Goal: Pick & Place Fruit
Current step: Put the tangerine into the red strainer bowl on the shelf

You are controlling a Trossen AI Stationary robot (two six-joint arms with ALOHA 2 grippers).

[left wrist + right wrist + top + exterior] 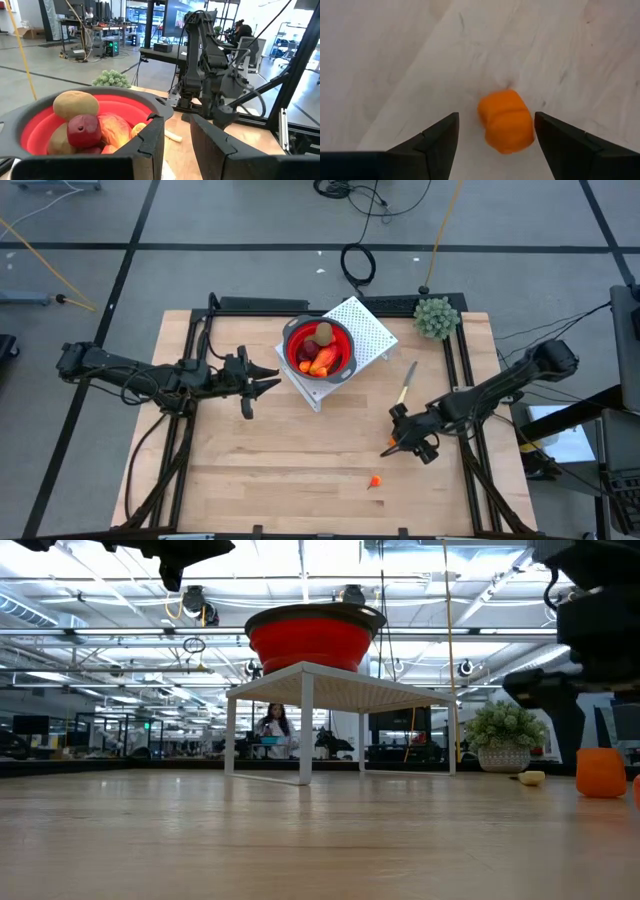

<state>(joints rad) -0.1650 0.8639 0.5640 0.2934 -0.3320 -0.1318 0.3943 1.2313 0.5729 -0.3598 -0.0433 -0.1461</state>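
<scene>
- Right end effector [393, 446] low over the wooden worktop [300, 470], toward the worktop's right side, fingers [434, 142] spread wide.
- Small orange fruit piece [506, 120] lying on the worktop between those 2 spread fingers; closer to one finger, not clearly touched by either.
- In the high view, that orange piece [390, 448] just visible at the tip of the right end effector.
- Second tiny orange bit [375, 480] alone on the worktop, nearer the front edge, apart from the right end effector.
- In the low view, an orange piece [601, 772] standing on the worktop at the far right, beneath dark arm parts.
- Red bowl [319, 347] with dark rim sitting on top of a white perforated stand [365, 330] near the worktop's back centre.
- Inside the bowl: brown oval [75, 104] on top, dark red ball [83, 131] below it, red-and-yellow piece [117, 131] beside, small orange bit [138, 129] next to the rim.
- Left end effector [268, 379] hovering just left of the bowl, pointing toward it, fingers [150, 145] partly apart with nothing between them.
- Pale-handled knife [407, 383] lying on the worktop right of the stand, between it and the right arm.
- Green bushy plant [436, 317] at the back right corner of the worktop.
- Person [273, 730] seated far behind in the room, seen under the stand in the low view.
</scene>
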